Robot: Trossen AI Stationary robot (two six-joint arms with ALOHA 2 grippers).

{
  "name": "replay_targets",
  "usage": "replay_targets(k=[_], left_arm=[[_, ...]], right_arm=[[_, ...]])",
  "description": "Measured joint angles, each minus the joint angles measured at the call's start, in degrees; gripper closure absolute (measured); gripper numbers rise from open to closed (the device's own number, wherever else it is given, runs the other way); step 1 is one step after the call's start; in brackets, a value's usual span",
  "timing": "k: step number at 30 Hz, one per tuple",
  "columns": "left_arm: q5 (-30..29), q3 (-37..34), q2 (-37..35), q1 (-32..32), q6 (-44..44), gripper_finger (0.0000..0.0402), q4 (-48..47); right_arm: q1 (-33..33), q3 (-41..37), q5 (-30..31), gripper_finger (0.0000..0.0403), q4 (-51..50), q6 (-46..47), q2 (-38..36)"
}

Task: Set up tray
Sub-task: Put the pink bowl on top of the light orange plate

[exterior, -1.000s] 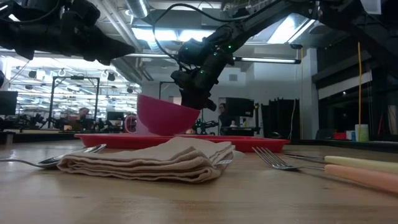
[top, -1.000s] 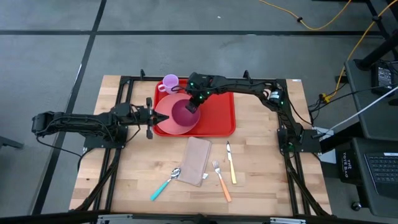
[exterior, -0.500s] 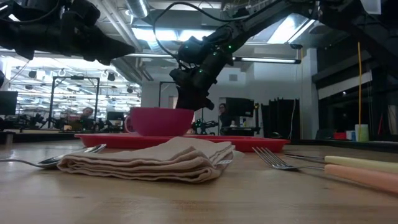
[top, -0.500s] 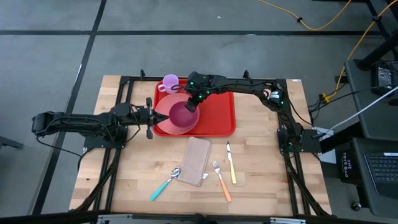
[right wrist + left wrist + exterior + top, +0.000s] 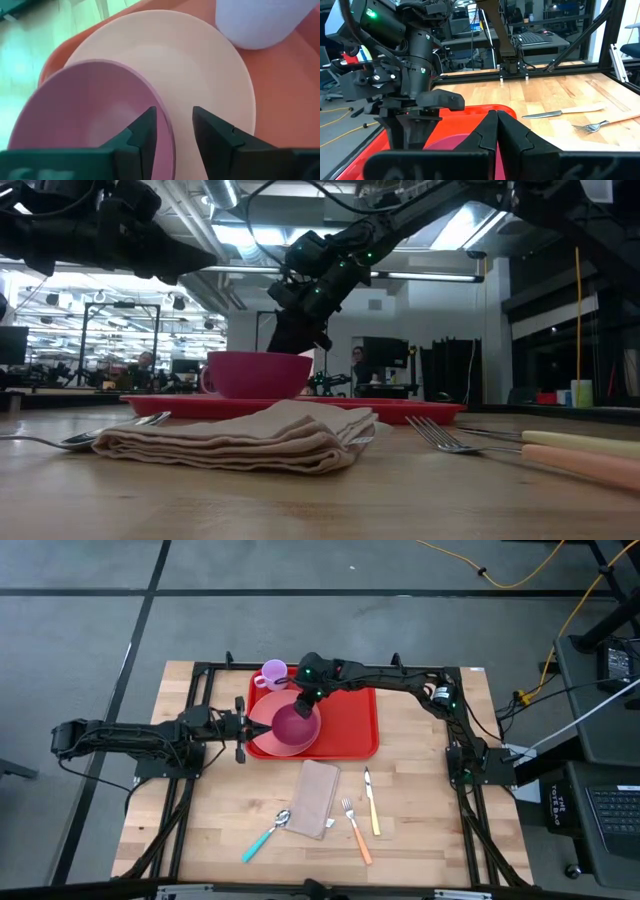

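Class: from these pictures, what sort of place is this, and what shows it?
Probably a robotics lab or workshop: a wooden table in a black frame, desks with a monitor behind, and a yellow cable across the concrete floor.

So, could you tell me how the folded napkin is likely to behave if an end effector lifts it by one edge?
The napkin looks like soft, loosely folded cloth, so it would probably droop and unfold. It seems light. The spoon overlaps its corner, so it might get dragged along.

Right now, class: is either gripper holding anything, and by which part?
Nothing is held. The right gripper stands open astride the bowl rim; the left gripper is shut on nothing.
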Motion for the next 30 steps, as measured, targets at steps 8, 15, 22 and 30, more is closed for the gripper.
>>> replay_targets(k=[8,15,22,30], left_arm=[[0.0,0.0,0.0,0.0,0.0,0.0398,0.6],[0.1,0.0,0.0,0.0,0.0,0.0398,1.5],[-0.2,0.0,0.5,-1.4,3.3,0.0399,-0.9],[-3.9,0.0,0.5,-5.1,3.5,0.0399,-1.0]], right_arm=[[0.0,2.1,0.6,0.0272,-3.1,-4.0,-0.3],[0.9,14.5,9.8,0.0284,-15.9,-12.0,-0.3],[2.6,23.7,9.2,0.0359,-21.5,-17.9,-0.4],[2.4,22.0,9.0,0.0394,-23.7,-16.9,-2.9]])
